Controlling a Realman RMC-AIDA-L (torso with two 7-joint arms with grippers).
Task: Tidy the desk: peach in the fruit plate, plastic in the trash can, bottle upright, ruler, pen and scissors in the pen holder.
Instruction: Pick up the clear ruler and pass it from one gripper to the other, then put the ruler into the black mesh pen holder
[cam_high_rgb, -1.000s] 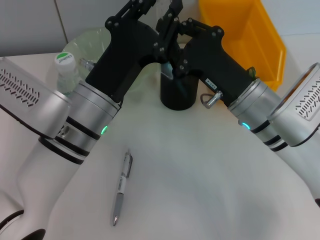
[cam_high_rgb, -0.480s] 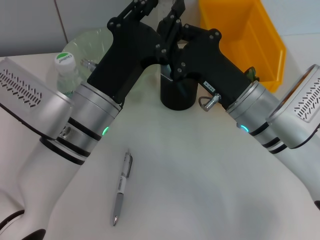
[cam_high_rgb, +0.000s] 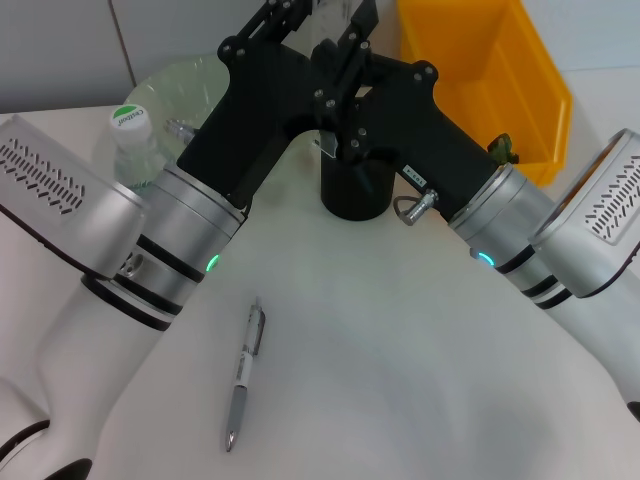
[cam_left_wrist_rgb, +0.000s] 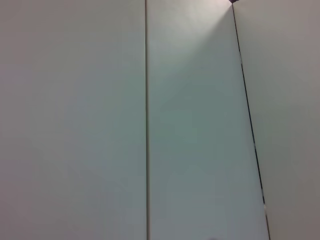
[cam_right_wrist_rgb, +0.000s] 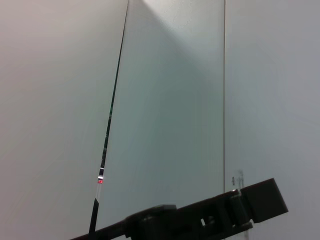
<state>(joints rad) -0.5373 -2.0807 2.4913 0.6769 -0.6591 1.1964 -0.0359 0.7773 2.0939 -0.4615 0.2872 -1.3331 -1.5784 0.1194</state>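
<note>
One water bottle (cam_high_rgb: 128, 140) with a green cap stands upright near the desk's (cam_high_rgb: 400, 350) far left edge, just before one clear fruit plate (cam_high_rgb: 185, 85). One pen (cam_high_rgb: 243, 375) lies alone toward the near edge. Both hands meet over the single black pen holder (cam_high_rgb: 355, 190) at the far edge: left hand (cam_high_rgb: 290, 12), right hand (cam_high_rgb: 355, 25); whether either grips anything cannot be told. One yellow bin (cam_high_rgb: 500, 70) sits at the far right.

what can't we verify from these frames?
- Both pincer tips: cut off by the head view's top edge; wrist views show only wall panels and part of the right gripper.
- Pen holder contents: arms cover its mouth.
- Fruit plate: left arm hides most; no peach visible.
- Ruler, scissors: not identifiable.
</note>
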